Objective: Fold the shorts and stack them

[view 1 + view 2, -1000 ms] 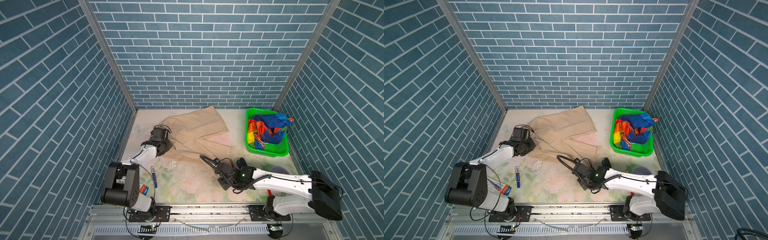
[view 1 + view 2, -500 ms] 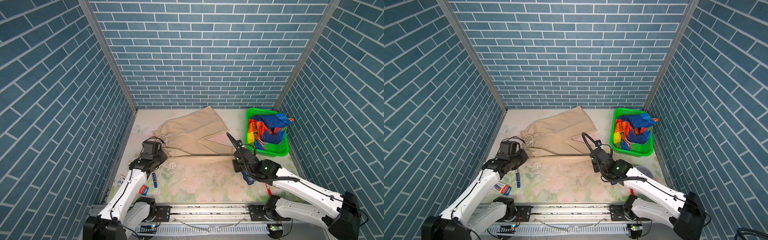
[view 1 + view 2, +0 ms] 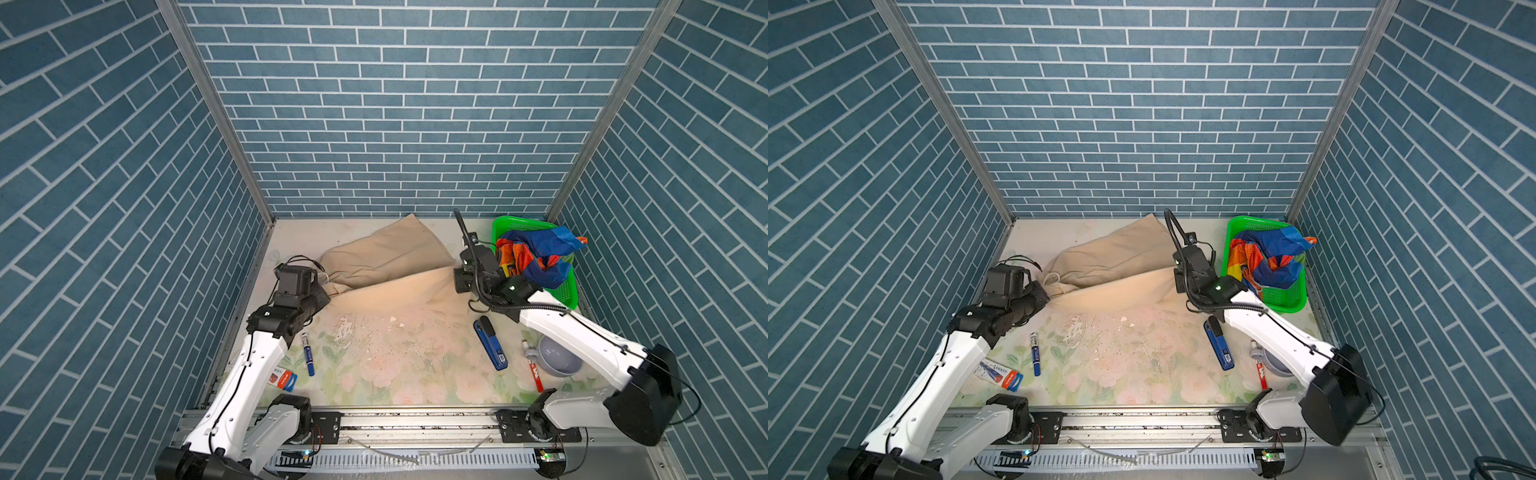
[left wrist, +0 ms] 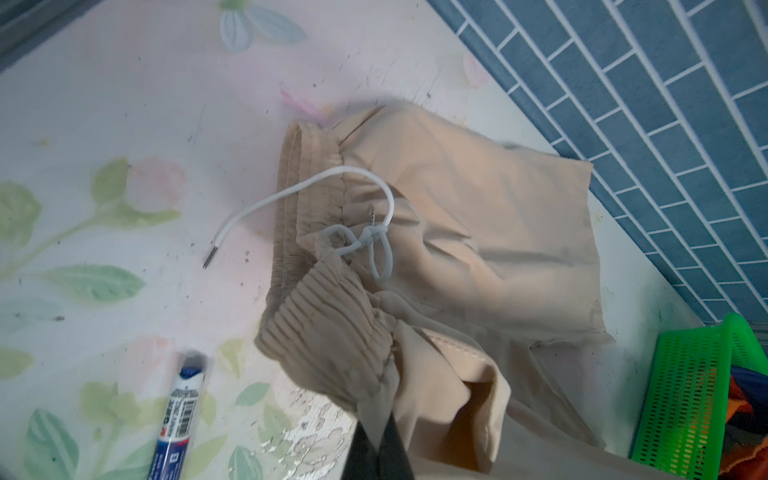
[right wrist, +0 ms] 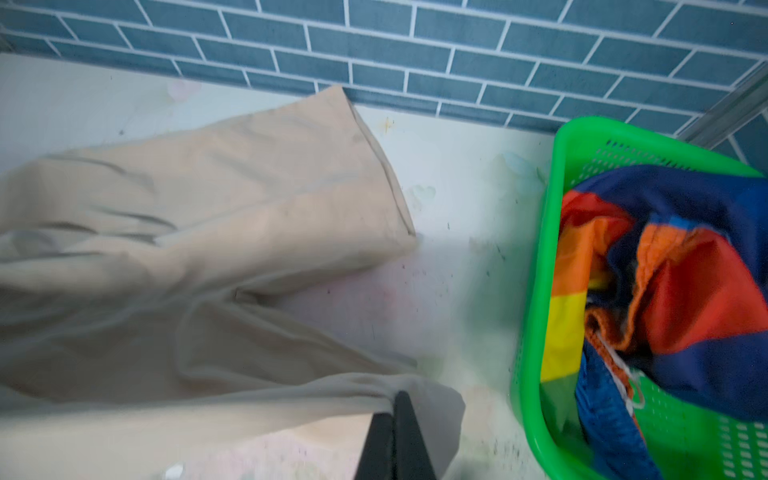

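We are working over the floral table point(image 3: 395, 374), with the green basket point(image 3: 566, 297) standing at its back right corner in both top views. The tan shorts point(image 3: 386, 257) are lying on the table left of the basket and apart from it. One leg is spreading flat toward the back wall, and the other is stretching across from the basket side to the far side. The striped shorts point(image 3: 536, 253) are sitting crumpled inside the basket, spilling a little over its rim.

We are gripping the tan shorts at both ends. The right gripper point(image 5: 395, 415) is hanging just beside the basket with its fingers pressed together on a corner of the leg hem, and the cloth is trailing away from the basket from that pinch. The left gripper point(image 4: 376, 440) is hovering at the end of the shorts farthest from the basket. Its jaws are closed tight on cloth right under the ribbed waistband point(image 4: 328, 328), which is bunching up by the fingertips. The white drawstring point(image 4: 291, 193) is lying knotted on the waistband, with one end trailing onto the table, away from the basket.
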Motion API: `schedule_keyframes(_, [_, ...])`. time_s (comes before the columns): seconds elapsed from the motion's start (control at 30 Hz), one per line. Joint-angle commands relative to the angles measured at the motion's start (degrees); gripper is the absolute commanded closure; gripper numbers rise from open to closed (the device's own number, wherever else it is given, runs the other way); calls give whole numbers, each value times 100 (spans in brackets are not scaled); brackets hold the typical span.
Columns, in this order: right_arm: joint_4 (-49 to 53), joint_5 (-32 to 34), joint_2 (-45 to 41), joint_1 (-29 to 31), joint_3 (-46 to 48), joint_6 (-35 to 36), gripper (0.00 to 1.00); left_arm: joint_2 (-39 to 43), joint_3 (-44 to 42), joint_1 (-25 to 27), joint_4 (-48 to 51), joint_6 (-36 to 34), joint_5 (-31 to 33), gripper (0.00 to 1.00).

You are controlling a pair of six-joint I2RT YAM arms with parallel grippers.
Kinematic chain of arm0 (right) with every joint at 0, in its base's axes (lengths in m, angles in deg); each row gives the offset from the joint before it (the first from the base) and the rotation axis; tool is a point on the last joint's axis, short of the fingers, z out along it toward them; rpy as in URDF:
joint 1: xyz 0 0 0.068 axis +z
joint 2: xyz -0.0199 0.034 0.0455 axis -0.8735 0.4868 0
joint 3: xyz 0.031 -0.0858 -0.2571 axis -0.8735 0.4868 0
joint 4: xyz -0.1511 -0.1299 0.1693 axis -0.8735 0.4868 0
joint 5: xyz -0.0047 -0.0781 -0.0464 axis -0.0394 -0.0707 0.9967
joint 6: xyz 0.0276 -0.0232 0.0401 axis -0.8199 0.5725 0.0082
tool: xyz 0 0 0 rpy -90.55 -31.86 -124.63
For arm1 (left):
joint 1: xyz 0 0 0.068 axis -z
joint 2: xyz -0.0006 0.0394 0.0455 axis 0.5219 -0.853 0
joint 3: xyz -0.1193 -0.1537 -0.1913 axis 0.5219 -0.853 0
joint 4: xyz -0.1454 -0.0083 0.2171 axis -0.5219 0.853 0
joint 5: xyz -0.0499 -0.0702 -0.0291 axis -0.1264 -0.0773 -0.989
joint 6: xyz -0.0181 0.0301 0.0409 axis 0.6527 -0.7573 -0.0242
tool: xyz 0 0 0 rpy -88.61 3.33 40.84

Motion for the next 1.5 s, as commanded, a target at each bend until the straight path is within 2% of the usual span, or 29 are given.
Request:
schedule_keyframes(0.0, [-371, 143, 730, -289, -908, 686, 100, -357, 247, -101, 41, -274, 513, 100])
schedule_keyframes(0.17, [-400, -302, 2144, -518, -2242, 1191, 100, -1007, 474, -299, -298, -339, 386, 100])
schedule_keyframes(0.4, [-175, -475, 4241, -626, -4461, 1909, 100, -1939, 752, -1071, -770, -395, -3, 100])
schedule_keyframes(0.63, [194, -689, 6220, -704, -6835, 2099, 100, -3133, 995, -1321, -1166, -379, -202, 100])
schedule_keyframes(0.73, [111, -655, 6790, -746, -7508, 2150, 100, -3608, 1091, -1406, -1474, -302, -333, 100])
schedule_keyframes(0.9, [-502, -514, 7135, -869, -7676, 2187, 100, -4434, 1587, -1438, -1601, -254, -542, 100])
schedule_keyframes(1.03, [-980, -421, 7215, -968, -7591, 2213, 100, -4781, 1862, -1438, -1701, -195, -583, 100])
schedule_keyframes(1.47, [-2673, 203, 7075, -1006, -7452, 2872, 100, -4964, 2312, -1438, -1622, -205, -699, 100])
